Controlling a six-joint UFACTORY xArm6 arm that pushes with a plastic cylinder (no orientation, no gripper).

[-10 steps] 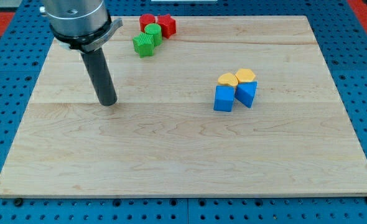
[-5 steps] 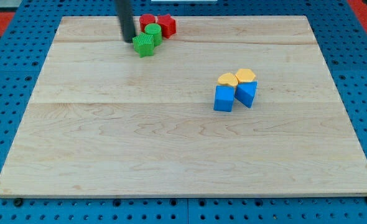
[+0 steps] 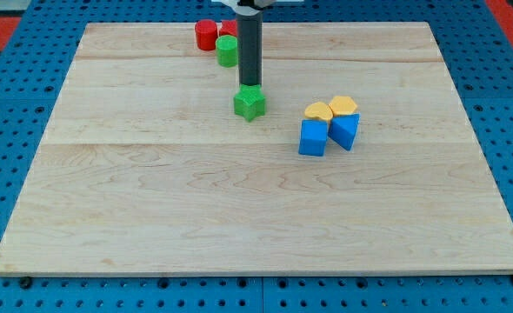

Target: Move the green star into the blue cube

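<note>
Nearest you, the blue cube sits right of the green star, near but apart. My tip, holding nothing, touches the star's far edge; pushing from there sends it toward you, missing the cube.

Bare board separates the green star from the blue cube; yellow blocks crowd the cube's top side.

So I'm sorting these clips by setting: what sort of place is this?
Probably a robotics lab bench: a wooden board lies on a blue perforated table, and my tip sits just above the green star, among small coloured blocks.
</note>
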